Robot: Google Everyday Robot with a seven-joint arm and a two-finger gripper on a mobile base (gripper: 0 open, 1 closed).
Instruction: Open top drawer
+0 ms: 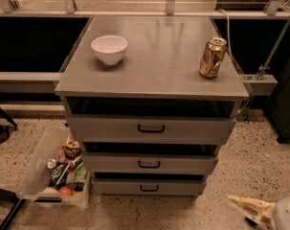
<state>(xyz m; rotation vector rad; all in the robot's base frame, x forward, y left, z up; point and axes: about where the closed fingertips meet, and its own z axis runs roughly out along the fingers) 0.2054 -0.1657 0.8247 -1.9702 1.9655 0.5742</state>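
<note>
1. I see the gripper [252, 208] in the near right corner, at about the height of the cabinet top. Its pale tip points left toward the cabinet, and it is well apart from every drawer.
2. The frame edge cuts off the arm behind it, leaving only a pale rounded piece. I cannot tell whether the gripper is spread or closed.
3. The top drawer [101, 127] sits directly under the grey surface [159, 66], with a dark gap above its front. Its black handle [150, 128] is centred and nothing touches it.
4. Two lower drawers [183, 165] sit beneath it, each front set a little further back.
5. On the surface, a white bowl [109, 48] stands far left and a gold can [213, 57] stands upright at the right.
6. A clear plastic bin [37, 176] of mixed items rests on the floor, just left of the cabinet. Nothing lies between the gripper and the drawer fronts.
</note>
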